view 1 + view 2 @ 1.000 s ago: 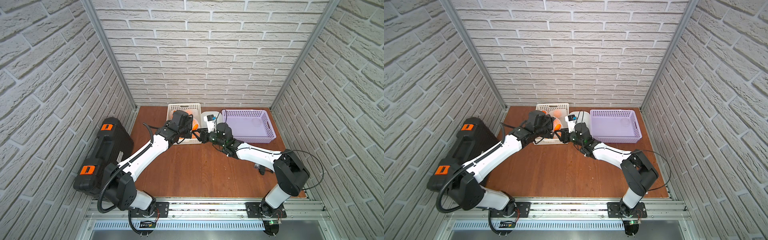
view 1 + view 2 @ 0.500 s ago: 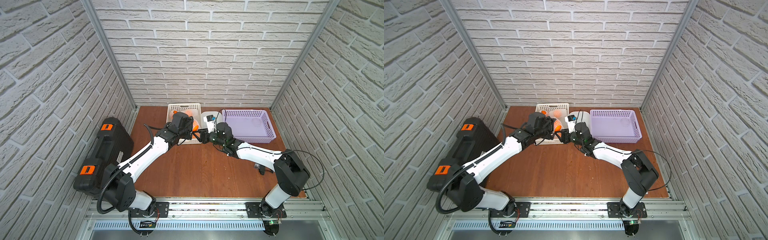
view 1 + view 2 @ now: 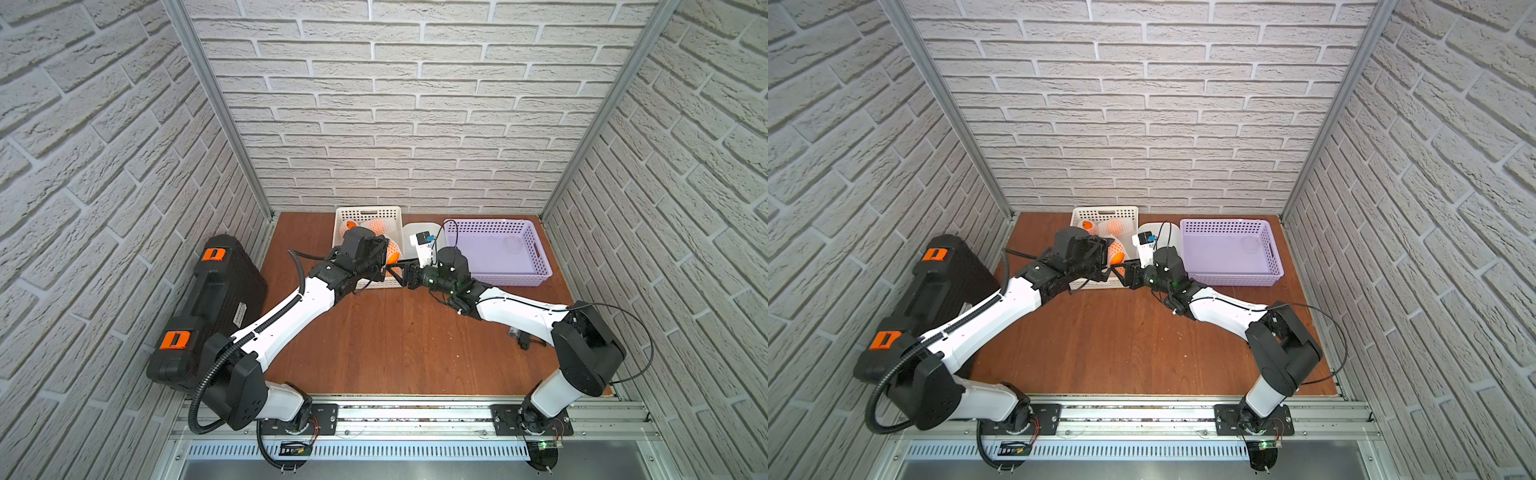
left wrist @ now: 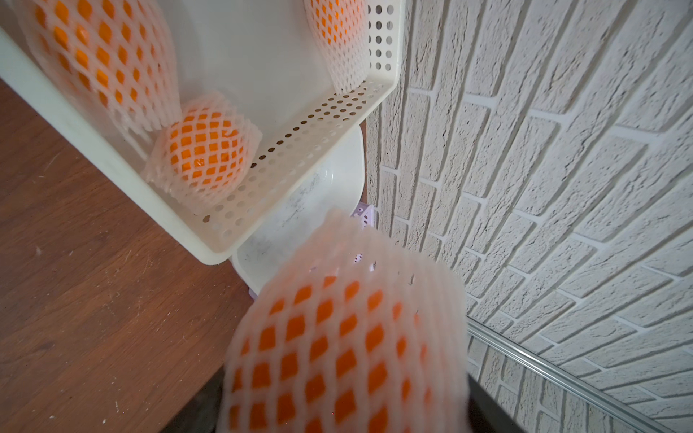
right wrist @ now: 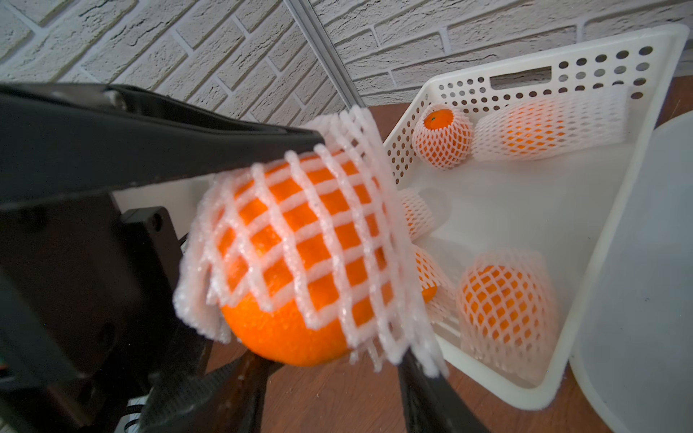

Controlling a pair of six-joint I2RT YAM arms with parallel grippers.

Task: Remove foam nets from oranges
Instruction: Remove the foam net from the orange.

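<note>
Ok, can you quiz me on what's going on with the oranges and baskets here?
1. True or false: the lilac perforated plastic basket holds oranges.
2. What does the left pincer grip? A: a round orange fruit in white foam mesh net. B: a black case. C: an empty net.
3. How many netted oranges lie in the white perforated plastic basket?
Key: 1 false; 2 A; 3 five.

White brick walls (image 3: pixel 415 104), wooden tabletop (image 3: pixel 395 345)

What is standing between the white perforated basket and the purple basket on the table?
A white tub stands between the white basket and the purple basket; both top views show it.
</note>
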